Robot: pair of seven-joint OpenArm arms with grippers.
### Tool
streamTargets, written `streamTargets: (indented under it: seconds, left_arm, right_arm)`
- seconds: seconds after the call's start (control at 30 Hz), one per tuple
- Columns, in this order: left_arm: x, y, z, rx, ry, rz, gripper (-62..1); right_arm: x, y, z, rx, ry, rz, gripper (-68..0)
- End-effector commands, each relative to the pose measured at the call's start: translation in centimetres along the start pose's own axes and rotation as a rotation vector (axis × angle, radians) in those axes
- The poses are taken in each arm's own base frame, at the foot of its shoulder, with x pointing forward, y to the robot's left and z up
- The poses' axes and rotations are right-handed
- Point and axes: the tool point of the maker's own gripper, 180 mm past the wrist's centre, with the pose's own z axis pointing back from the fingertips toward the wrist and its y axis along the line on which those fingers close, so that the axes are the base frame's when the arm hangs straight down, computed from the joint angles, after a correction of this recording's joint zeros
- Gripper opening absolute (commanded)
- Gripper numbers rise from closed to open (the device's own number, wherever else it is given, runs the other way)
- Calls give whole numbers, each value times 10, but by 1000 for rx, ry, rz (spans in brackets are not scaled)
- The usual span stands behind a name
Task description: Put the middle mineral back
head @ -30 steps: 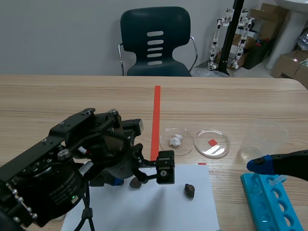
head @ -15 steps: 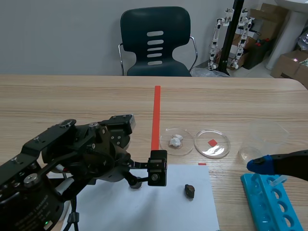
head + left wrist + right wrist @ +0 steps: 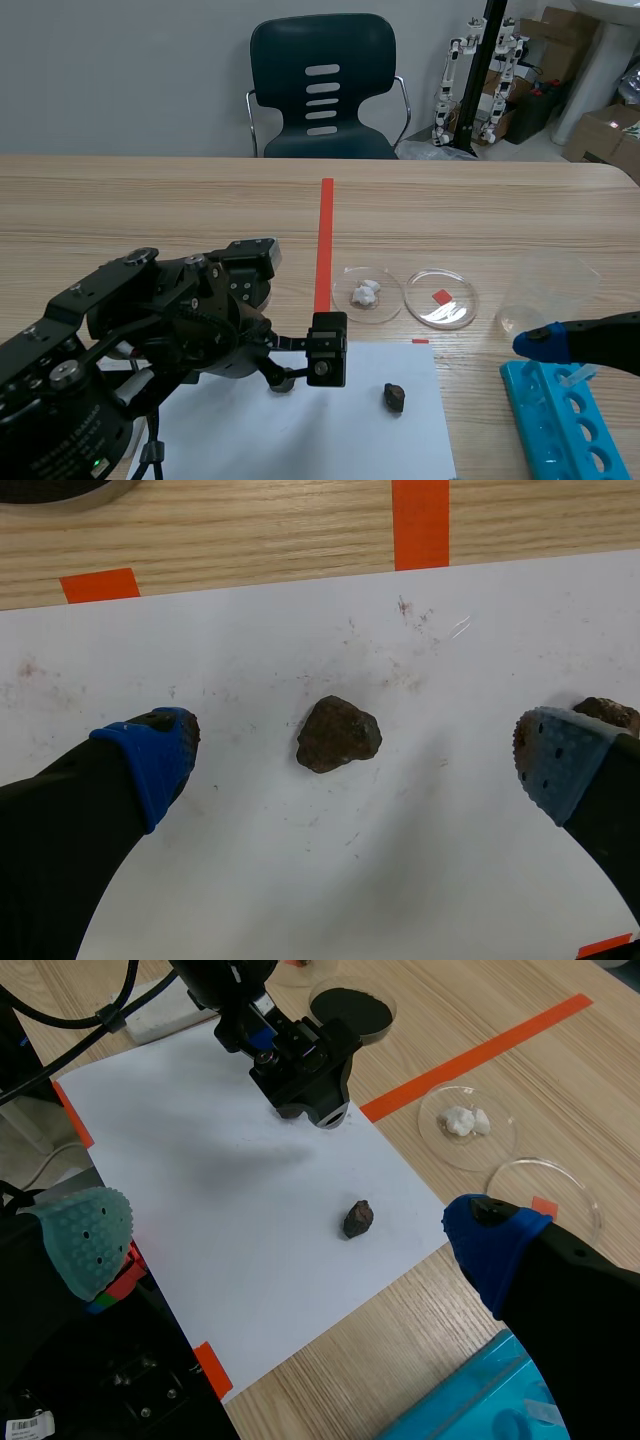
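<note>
Bare white paper [image 3: 300, 880] lies around the middle mineral [image 3: 338, 733] from four round to two o'clock. A second mineral [image 3: 605, 710] crowds three o'clock, just beside a pad of the left gripper [image 3: 345, 760].

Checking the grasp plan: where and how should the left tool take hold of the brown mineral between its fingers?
Probably across its two flanks, coming straight down: the lumpy brown mineral lies on the white paper, roughly centred between the left tool's open fingers, with bare paper on either side.

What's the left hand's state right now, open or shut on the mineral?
Open. The left hand's fingers stand apart, and the mineral lies free on the white paper between them, touching neither.
</note>
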Motion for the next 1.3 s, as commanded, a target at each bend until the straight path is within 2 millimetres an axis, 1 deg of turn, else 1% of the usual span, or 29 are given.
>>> streamTargets:
  seconds: [0.0, 1.27]
  left_arm:
    - [6, -2, 2, -4, -16, -2, 14]
    - [3, -2, 2, -4, 0, -2, 14]
  right_arm:
    - [5, -1, 0, 6, -17, 3, 4]
    - [5, -1, 0, 6, -17, 3, 4]
